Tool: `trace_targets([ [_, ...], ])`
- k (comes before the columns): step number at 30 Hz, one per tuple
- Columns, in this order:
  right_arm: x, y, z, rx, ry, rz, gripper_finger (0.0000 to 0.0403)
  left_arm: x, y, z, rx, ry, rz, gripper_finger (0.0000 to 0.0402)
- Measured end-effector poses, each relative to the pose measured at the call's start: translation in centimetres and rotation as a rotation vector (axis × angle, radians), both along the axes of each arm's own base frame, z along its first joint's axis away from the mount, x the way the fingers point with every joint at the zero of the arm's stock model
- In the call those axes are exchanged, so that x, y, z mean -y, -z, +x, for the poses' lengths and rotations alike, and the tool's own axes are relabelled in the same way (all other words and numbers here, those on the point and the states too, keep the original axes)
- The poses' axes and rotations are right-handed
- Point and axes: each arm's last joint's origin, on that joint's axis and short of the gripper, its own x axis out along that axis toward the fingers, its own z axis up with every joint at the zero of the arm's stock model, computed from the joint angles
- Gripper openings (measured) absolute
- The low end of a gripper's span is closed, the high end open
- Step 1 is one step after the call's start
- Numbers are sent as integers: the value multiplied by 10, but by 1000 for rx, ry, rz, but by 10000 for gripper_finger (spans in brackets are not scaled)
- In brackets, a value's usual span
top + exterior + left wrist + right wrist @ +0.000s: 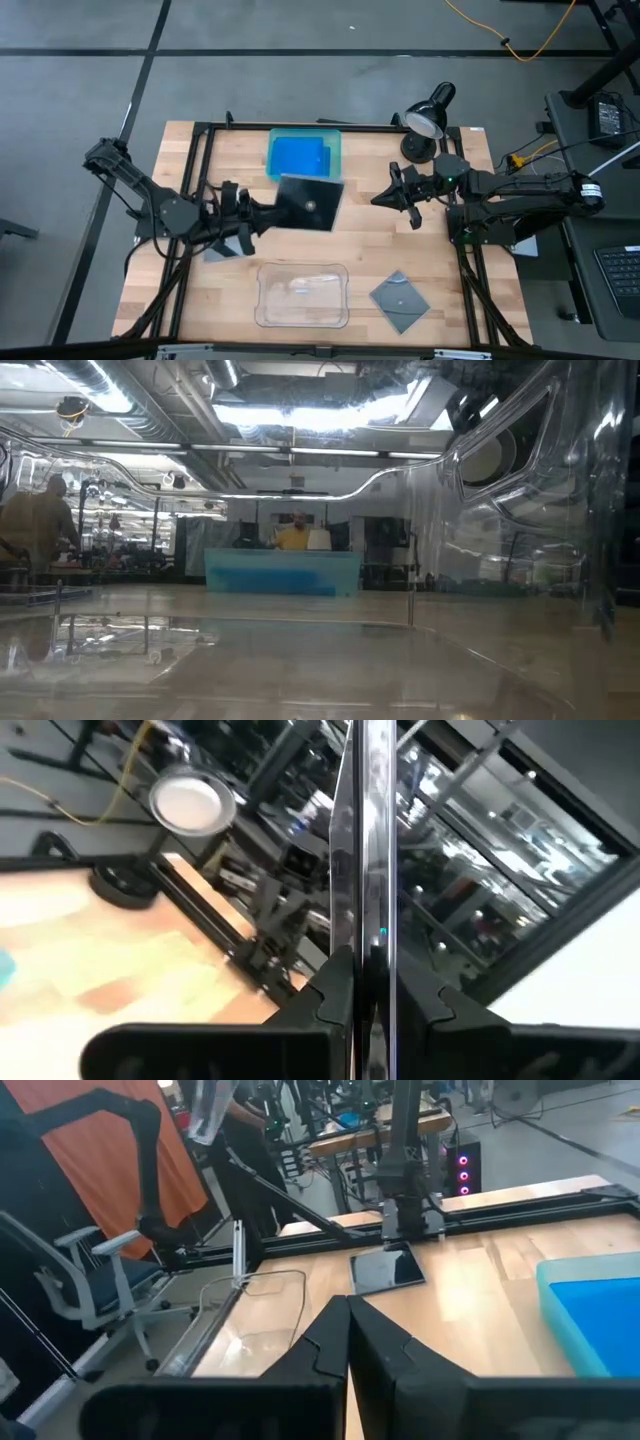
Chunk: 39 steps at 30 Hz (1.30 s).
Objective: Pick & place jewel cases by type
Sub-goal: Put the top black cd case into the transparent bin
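Over the middle of the wooden desk (190,150), the left end effector (262,213) is pinched nearly shut on the edge of a dark grey glossy square jewel case (310,204), held clear of the surface just beside the teal-green translucent tray (335,148). That tray holds bright blue translucent rectangular cases (298,157), stacked so that their count cannot be read. Left wrist view shows the carried case edge-on between the fingers (330,1005).

Step in hand, as judged: transport of a grey case. The clear plastic tray (302,296) at the near edge looks like the likely destination; the next move would call for swinging the case over it, lowering it flat and releasing.

Two more dark grey cases lie on the desk: one near the tray's right (400,299), one partly under the left arm (228,248).

Right end effector (397,197) waits at the right, fingers together, holding nothing.

Low view looks through the clear tray wall; neither arm is legible there. A person shows far behind.
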Motion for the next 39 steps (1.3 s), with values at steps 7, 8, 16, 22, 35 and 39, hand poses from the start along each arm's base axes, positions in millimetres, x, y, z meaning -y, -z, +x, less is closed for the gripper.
trace_targets([
  [7,0,2,0,-15,-9,-8,10,4,2,0,-8,25,11,22],
  [8,0,2,0,-18,-11,-5,10,4,2,0,-8,35,12,22],
  [16,-1,3,-1,-26,-45,6,10,28,11,-2,-17,107,-54,23],
  [22,-2,4,-1,-38,-51,8,10,74,42,-3,-42,61,-189,21],
  [35,-3,4,-1,-36,-109,8,10,151,152,14,74,-146,-483,19],
  [39,-4,4,-2,-32,-139,1,10,162,179,20,49,-99,-555,19],
])
